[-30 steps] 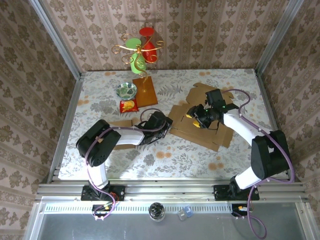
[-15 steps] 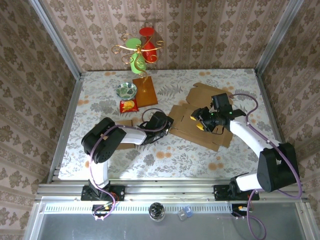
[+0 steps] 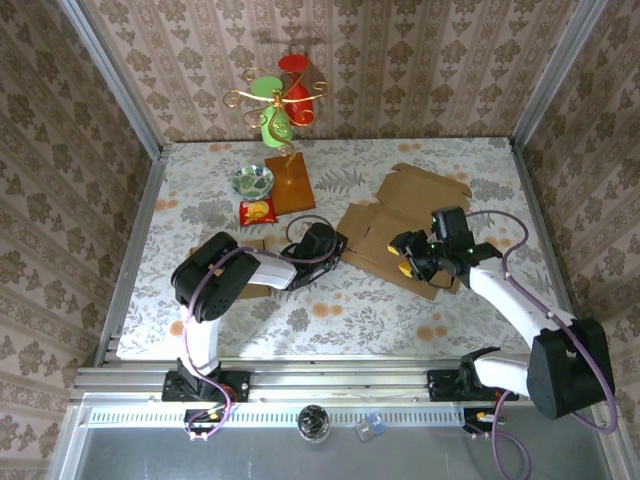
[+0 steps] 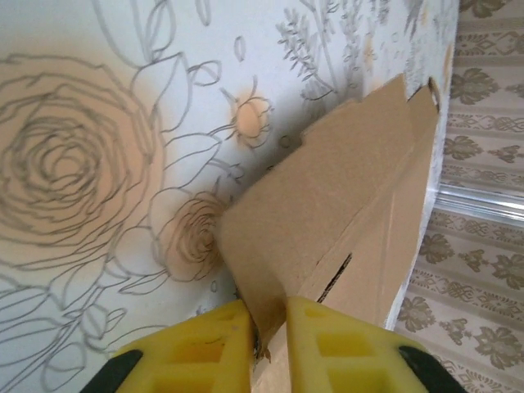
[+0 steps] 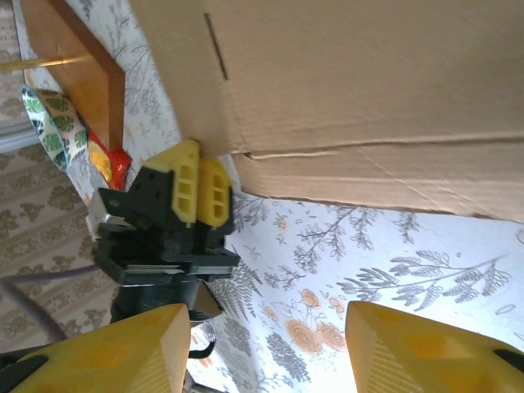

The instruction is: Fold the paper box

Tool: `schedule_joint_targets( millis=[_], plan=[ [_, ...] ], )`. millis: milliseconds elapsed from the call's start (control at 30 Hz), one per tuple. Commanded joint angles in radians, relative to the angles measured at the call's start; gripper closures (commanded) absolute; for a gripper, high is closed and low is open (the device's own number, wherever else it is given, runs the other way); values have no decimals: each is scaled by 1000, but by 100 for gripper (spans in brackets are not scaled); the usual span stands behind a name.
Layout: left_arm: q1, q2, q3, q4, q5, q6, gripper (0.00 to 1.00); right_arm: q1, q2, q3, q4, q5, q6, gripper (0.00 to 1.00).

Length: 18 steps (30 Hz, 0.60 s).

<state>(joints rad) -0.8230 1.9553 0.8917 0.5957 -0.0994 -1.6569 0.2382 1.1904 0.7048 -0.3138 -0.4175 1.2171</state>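
Two yellow fingers (image 4: 205,344) of the left gripper (image 4: 268,315) are pressed almost together, pinching the left corner flap of the flattened cardboard box (image 3: 385,235). The box lies on the worktop (image 3: 330,310) between its middle and right edge. The right gripper (image 5: 266,327) hangs by the box's near edge, jaws about half open.

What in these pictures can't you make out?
- Top view: the right arm covers part of the paper box.
- Right wrist view: the paper box runs off the top and right edges.
- Top view: the print on the red packet is too small to read.
- Top view: the dark round thing at the front is too small to identify.
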Motion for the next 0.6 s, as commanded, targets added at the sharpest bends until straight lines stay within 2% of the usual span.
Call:
schedule_joint_targets(
  millis=[0, 133, 267, 400, 500, 567],
  plan=[
    [8, 35, 24, 65, -42, 1, 88, -5, -34, -54, 89, 34, 110, 46],
    [8, 41, 28, 90, -56, 3, 100, -4, -45, -70, 93, 49, 129, 46],
    [6, 19, 24, 92, -79, 4, 100, 6, -91, -129, 134, 95, 231, 45],
    [-6, -8, 29, 90, -120, -42, 100, 74, -190, -247, 251, 244, 436, 41],
    [-18, -32, 42, 81, -151, -80, 100, 134, -237, -284, 275, 363, 517, 35],
    [-25, -49, 47, 64, -164, -106, 100, 149, -232, -301, 309, 392, 556, 32]
  ],
)
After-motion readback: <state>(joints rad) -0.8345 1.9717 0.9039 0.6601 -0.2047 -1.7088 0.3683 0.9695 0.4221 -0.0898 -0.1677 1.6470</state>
